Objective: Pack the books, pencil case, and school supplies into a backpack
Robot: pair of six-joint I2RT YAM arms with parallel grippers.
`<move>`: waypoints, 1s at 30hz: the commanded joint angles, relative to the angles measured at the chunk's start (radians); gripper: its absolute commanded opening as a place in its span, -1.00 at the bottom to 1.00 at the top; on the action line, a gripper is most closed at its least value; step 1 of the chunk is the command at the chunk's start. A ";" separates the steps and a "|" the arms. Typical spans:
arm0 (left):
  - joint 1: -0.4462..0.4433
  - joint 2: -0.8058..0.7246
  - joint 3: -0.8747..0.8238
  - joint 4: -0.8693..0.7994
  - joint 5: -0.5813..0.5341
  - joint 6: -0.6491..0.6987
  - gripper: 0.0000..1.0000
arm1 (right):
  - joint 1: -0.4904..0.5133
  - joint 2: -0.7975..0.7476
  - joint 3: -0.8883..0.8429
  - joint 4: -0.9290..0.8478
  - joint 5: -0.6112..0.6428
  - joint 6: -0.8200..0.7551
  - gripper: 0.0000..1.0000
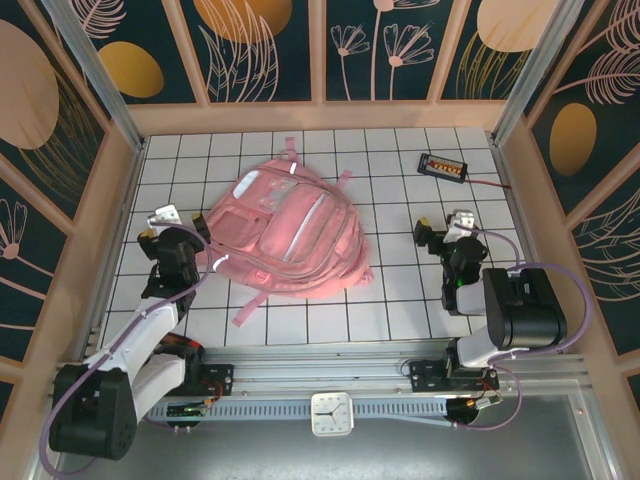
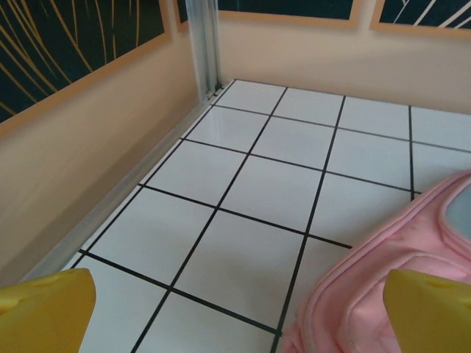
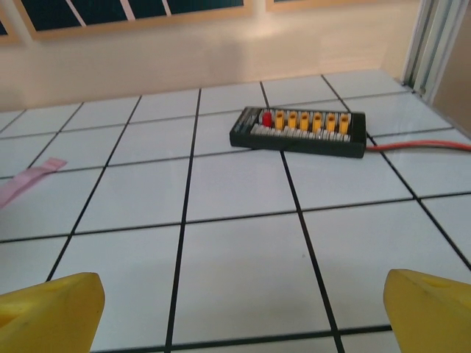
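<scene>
The pink backpack [image 1: 290, 235] lies flat in the middle of the tiled table, front pockets up and one strap trailing toward the near edge. My left gripper [image 1: 183, 222] stands open just left of it, nothing between its yellow fingertips [image 2: 44, 312]. In the left wrist view the backpack's edge [image 2: 390, 279] lies just inside the right fingertip. My right gripper [image 1: 445, 228] stands open well to the right of the backpack, over bare tiles [image 3: 243, 294]. The books, pencil case and school supplies are out of view.
A small black device [image 1: 443, 166] with orange dots and a red wire lies at the back right, ahead of the right gripper [image 3: 298, 132]. A pink strap end [image 3: 29, 184] lies to its left. Peach walls [image 2: 88, 162] enclose the table.
</scene>
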 commanded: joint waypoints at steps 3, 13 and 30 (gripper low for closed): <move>0.051 0.155 -0.032 0.268 0.121 0.096 0.98 | -0.014 0.026 0.045 0.042 0.014 0.011 0.96; 0.059 0.453 0.050 0.532 0.241 0.115 0.97 | -0.036 0.034 0.067 0.007 -0.012 0.028 0.98; 0.106 0.512 -0.159 0.932 0.450 0.136 0.98 | -0.036 0.036 0.068 0.004 -0.015 0.029 0.98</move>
